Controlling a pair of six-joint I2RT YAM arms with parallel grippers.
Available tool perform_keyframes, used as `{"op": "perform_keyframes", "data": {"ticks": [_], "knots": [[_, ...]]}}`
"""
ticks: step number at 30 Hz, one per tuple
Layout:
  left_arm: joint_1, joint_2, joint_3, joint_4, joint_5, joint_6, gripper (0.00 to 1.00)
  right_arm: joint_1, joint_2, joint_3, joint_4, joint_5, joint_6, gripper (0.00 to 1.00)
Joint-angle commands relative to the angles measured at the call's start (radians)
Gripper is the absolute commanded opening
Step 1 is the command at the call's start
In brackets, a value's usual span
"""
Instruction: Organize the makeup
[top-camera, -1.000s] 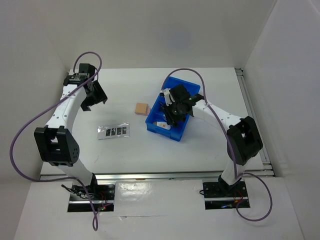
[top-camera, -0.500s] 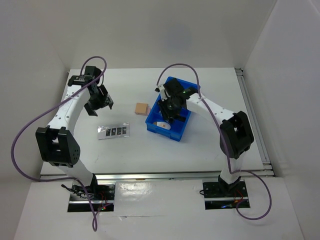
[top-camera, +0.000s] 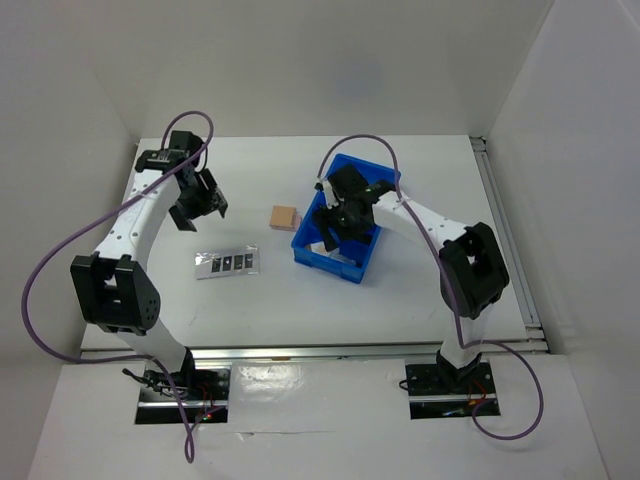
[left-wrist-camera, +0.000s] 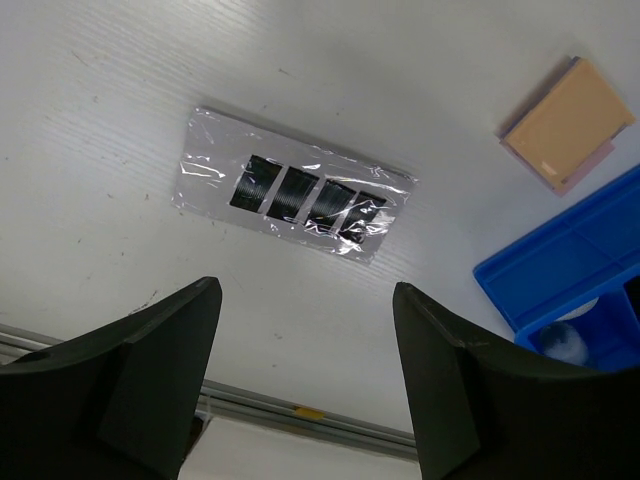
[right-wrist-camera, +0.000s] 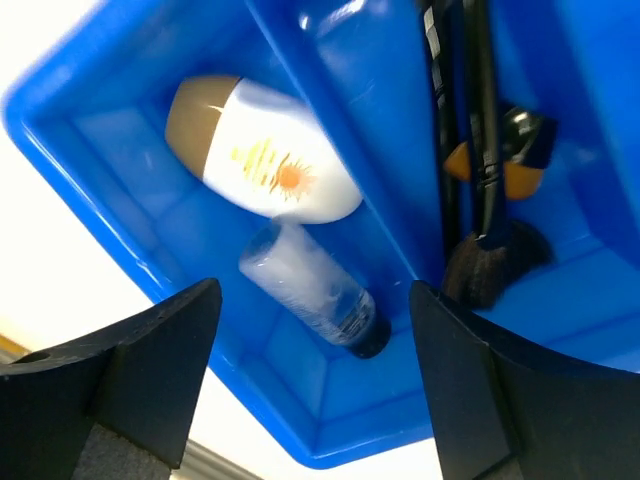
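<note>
The right fingers (right-wrist-camera: 140, 380) stood spread above the blue bin (right-wrist-camera: 380, 100), the small tube (right-wrist-camera: 315, 290) lying free between them; the left fingers (left-wrist-camera: 130, 380) gaped over the palette strip (left-wrist-camera: 295, 195).

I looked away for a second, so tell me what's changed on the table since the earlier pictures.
The right gripper opened over the blue bin; a small tube lies beneath it beside the white bottle. The left gripper swung slightly toward the bin, staying open. The palette strip and tan pad haven't moved.

A blue compartmented bin (top-camera: 330, 262) sits right of centre on the white table (top-camera: 300, 310), white panels (top-camera: 330, 70) around it.
</note>
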Motion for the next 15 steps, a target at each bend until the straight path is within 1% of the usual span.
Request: {"op": "perform_keyframes", "data": {"ticks": [1, 3, 4, 6, 7, 8, 9, 10, 11, 12, 13, 14, 15], "knots": [[-0.019, -0.045, 0.056, 0.020, 0.025, 0.028, 0.83, 0.026, -0.091, -0.001, 0.101, 0.068, 0.049, 0.83], [-0.019, -0.056, 0.056, 0.035, 0.025, 0.037, 0.83, 0.035, -0.091, 0.022, 0.134, 0.102, 0.071, 0.78], [-0.019, -0.080, 0.025, 0.050, 0.025, 0.046, 0.83, 0.035, -0.061, 0.068, 0.143, 0.118, 0.071, 0.77], [-0.019, -0.094, 0.001, 0.077, 0.035, 0.055, 0.83, 0.046, -0.010, 0.141, 0.134, 0.163, 0.084, 0.77], [-0.019, -0.094, -0.018, 0.089, 0.025, 0.055, 0.83, 0.058, 0.023, 0.189, 0.097, 0.184, 0.085, 0.77], [-0.019, -0.105, -0.018, 0.089, 0.025, 0.055, 0.83, 0.058, 0.095, 0.294, 0.073, 0.215, 0.097, 0.80], [-0.019, -0.117, -0.028, 0.089, -0.003, 0.055, 0.83, 0.067, 0.134, 0.356, 0.042, 0.224, 0.106, 0.83], [-0.019, -0.117, -0.029, 0.089, -0.003, 0.055, 0.83, 0.080, 0.169, 0.413, 0.020, 0.234, 0.106, 0.84], [-0.019, -0.132, -0.029, 0.089, -0.003, 0.055, 0.83, 0.080, 0.241, 0.529, -0.027, 0.261, 0.121, 0.86], [-0.019, -0.155, -0.029, 0.080, -0.015, 0.055, 0.83, 0.096, 0.275, 0.583, -0.046, 0.276, 0.121, 0.87], [-0.019, -0.169, -0.029, 0.080, -0.026, 0.055, 0.83, 0.109, 0.304, 0.629, -0.058, 0.292, 0.149, 0.94], [-0.010, -0.182, -0.039, 0.080, -0.035, 0.055, 0.83, 0.109, 0.335, 0.716, -0.081, 0.301, 0.161, 0.97], [-0.010, -0.194, -0.039, 0.080, -0.035, 0.055, 0.84, 0.109, 0.394, 0.759, -0.093, 0.301, 0.161, 0.97]]}}
